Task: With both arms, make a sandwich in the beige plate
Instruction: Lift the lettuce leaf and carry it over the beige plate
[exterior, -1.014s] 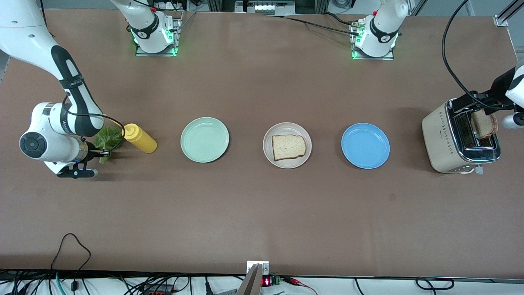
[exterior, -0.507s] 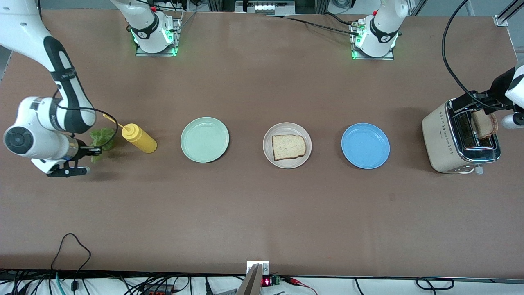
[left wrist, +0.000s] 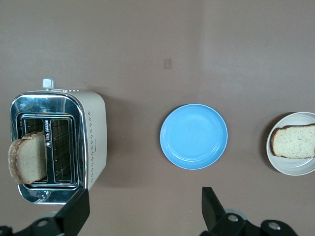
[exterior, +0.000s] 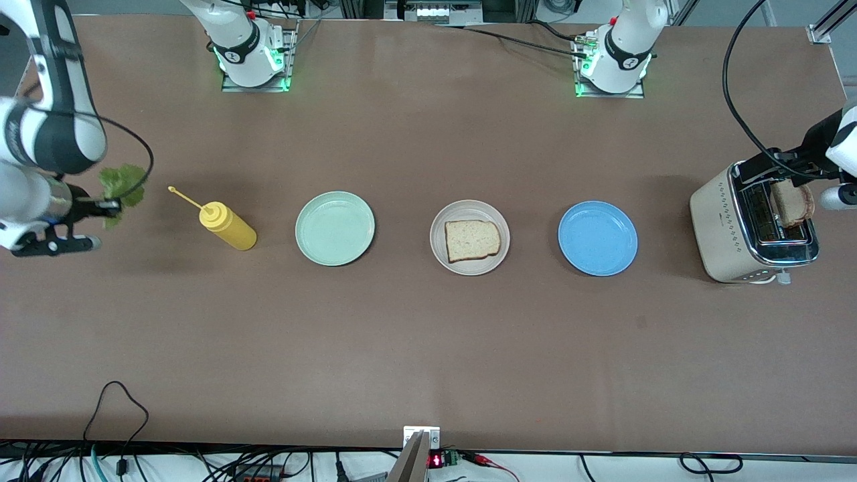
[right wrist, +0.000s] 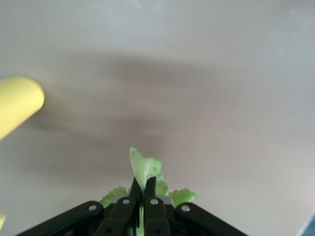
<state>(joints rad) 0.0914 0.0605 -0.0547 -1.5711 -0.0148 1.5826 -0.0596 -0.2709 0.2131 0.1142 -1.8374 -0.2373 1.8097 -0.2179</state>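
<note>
Green lettuce [exterior: 122, 186] hangs pinched in your right gripper [exterior: 100, 207], fingers closed almost flat on one edge of the leaf, up in the air over bare table at the right arm's end. The right wrist view shows only a thin strip of leaf between the fingers [right wrist: 149, 189]; most of it flops free.

Risks, as I judge them:
- Thin grip on a limp leaf. A fast swing toward the beige plate [exterior: 442, 254] could tear it or shake it loose.
- The mustard bottle [exterior: 227, 227] and mint plate [exterior: 335, 227] lie along the path to the beige plate. Carry low and the dangling leaf may brush the bottle's nozzle.
- One bread slice [exterior: 472, 240] sits on the beige plate, slightly toward the front camera. Release off-centre and the leaf drapes over the rim.

Your left gripper [left wrist: 142, 209] hovers over the toaster [exterior: 750, 227], fingers wide apart, holding nothing. The second slice [exterior: 791, 203] stands in a slot, tilted. A skewed pinch could crush the crust or jam it against the slot wall. The blue plate [exterior: 597, 238] sits between toaster and beige plate.
</note>
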